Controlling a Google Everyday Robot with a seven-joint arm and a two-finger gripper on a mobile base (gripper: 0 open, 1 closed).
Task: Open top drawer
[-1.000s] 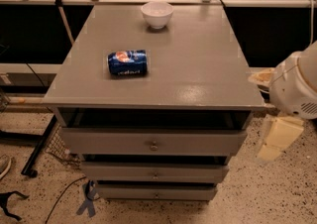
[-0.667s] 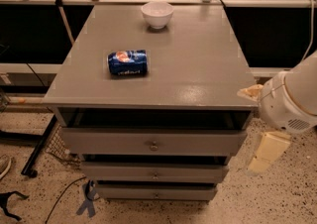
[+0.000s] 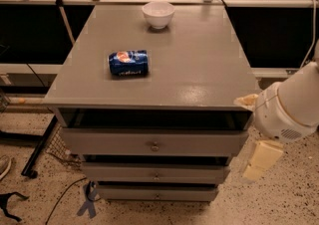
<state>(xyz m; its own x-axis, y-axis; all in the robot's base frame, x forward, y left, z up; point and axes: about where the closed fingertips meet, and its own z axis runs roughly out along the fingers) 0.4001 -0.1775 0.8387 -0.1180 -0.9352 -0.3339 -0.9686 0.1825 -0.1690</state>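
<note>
The grey cabinet (image 3: 199, 69) has three drawer fronts stacked at its front. The top drawer (image 3: 109, 142) is the widest front, just under a dark gap below the tabletop, with a small round metal knob (image 3: 155, 146) at its centre. Its front sits in line with the two slimmer fronts below. My gripper (image 3: 254, 130) is at the cabinet's right front corner, at about tabletop height and well right of the knob. Its two cream fingers (image 3: 262, 158) stand apart, empty, with the white wrist (image 3: 289, 109) covering part of them.
A blue soda can (image 3: 128, 63) lies on its side on the tabletop. A white bowl (image 3: 158, 14) stands near the back edge. A rail and dark panels run behind the cabinet. Cables and a black stand leg (image 3: 37, 152) lie on the speckled floor at the left.
My arm has moved left and down, from beside the cabinet's right edge to its right front corner. The drawer, can and bowl have not moved.
</note>
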